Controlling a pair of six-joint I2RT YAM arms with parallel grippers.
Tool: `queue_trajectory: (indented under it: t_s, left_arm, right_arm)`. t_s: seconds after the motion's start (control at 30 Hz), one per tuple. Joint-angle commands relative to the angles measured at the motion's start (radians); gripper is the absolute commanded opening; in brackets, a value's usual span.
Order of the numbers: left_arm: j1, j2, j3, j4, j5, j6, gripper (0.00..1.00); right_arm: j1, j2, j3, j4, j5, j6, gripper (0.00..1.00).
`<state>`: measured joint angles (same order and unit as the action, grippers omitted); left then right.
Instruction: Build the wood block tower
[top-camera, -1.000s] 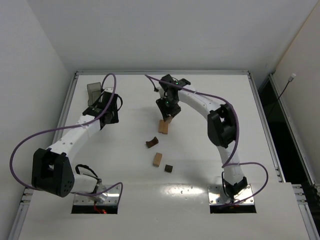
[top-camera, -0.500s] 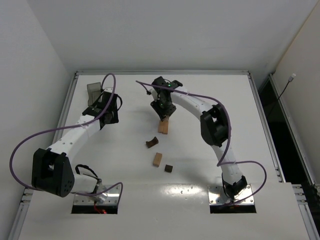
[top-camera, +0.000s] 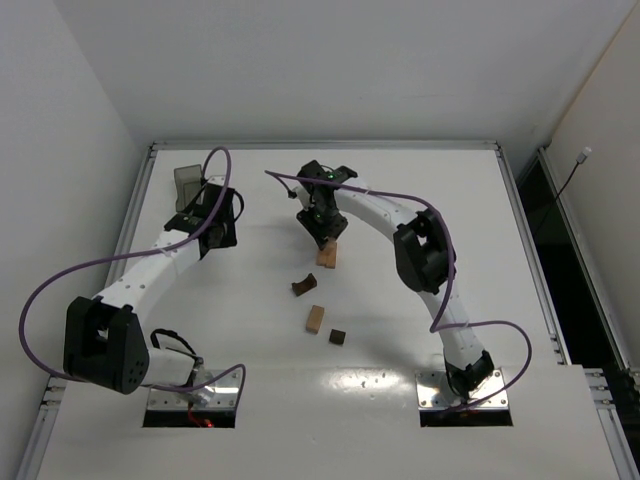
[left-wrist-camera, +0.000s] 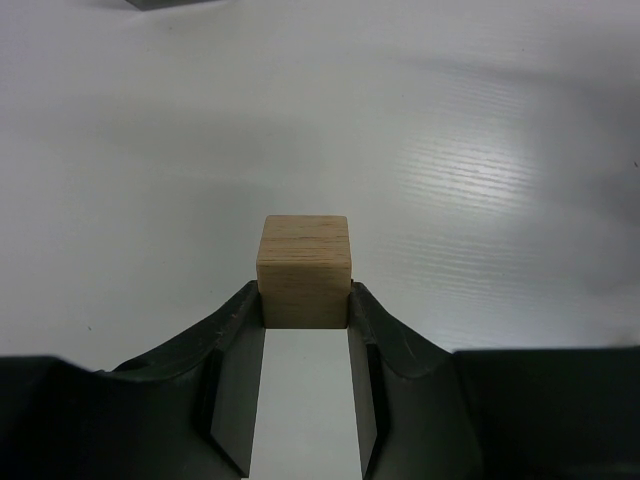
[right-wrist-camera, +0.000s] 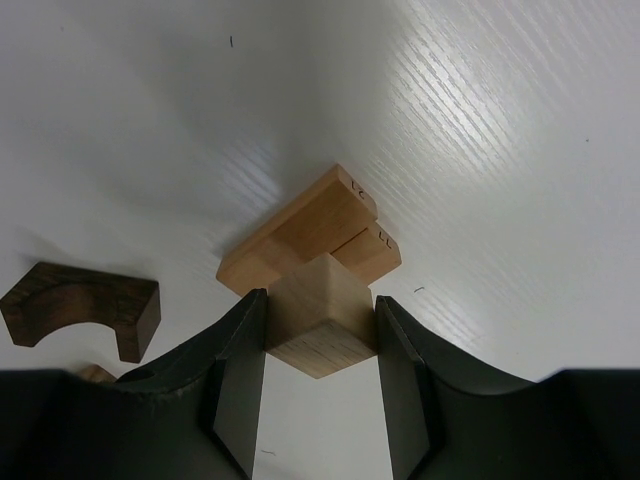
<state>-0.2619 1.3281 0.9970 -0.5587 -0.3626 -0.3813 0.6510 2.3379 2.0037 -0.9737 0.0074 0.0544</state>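
Note:
The wood block tower's base, two light tan bars (right-wrist-camera: 305, 235) lying side by side, rests on the white table (top-camera: 327, 255). My right gripper (right-wrist-camera: 322, 330) is shut on a tan cube (right-wrist-camera: 322, 318) and holds it just above the near end of those bars; from the top view it (top-camera: 324, 236) hovers at their far end. A dark brown arch (right-wrist-camera: 80, 310) lies left of the bars. My left gripper (left-wrist-camera: 305, 305) is shut on another tan cube (left-wrist-camera: 305, 268) over bare table at the far left (top-camera: 207, 212).
A tan block (top-camera: 316, 319) and a small dark cube (top-camera: 337, 337) lie loose nearer the arm bases, below the arch (top-camera: 304, 287). A translucent grey bin (top-camera: 187, 183) stands at the back left, just beyond the left gripper. Purple cables loop off both arms.
The right wrist has swung a little to the left, carrying its cube over the tan bars. The left arm and the loose blocks have not moved.

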Motion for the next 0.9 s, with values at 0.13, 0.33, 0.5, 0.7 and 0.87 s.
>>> queue_trajectory:
  t_s: [0.13,0.33,0.5,0.7,0.87]
  left_arm:
    - [0.021,-0.001,-0.006,0.026,0.005,0.004,0.00]
    - [0.021,-0.001,-0.015,0.036,0.014,0.004,0.00]
    - [0.021,-0.001,-0.006,0.036,0.014,0.004,0.00]
    - [0.021,-0.001,-0.006,0.036,0.014,0.004,0.00]
    - [0.030,-0.001,-0.006,0.036,0.023,0.004,0.00]
  right_arm:
    - [-0.002,0.029,0.052,0.001,0.023,-0.039,0.00]
    - [-0.002,0.047,0.072,0.001,0.032,-0.059,0.00]
    - [-0.002,0.058,0.081,0.001,0.043,-0.059,0.00]
    - [-0.002,0.058,0.092,0.001,0.043,-0.068,0.02]
    - [-0.002,0.067,0.092,-0.008,0.034,-0.077,0.03]
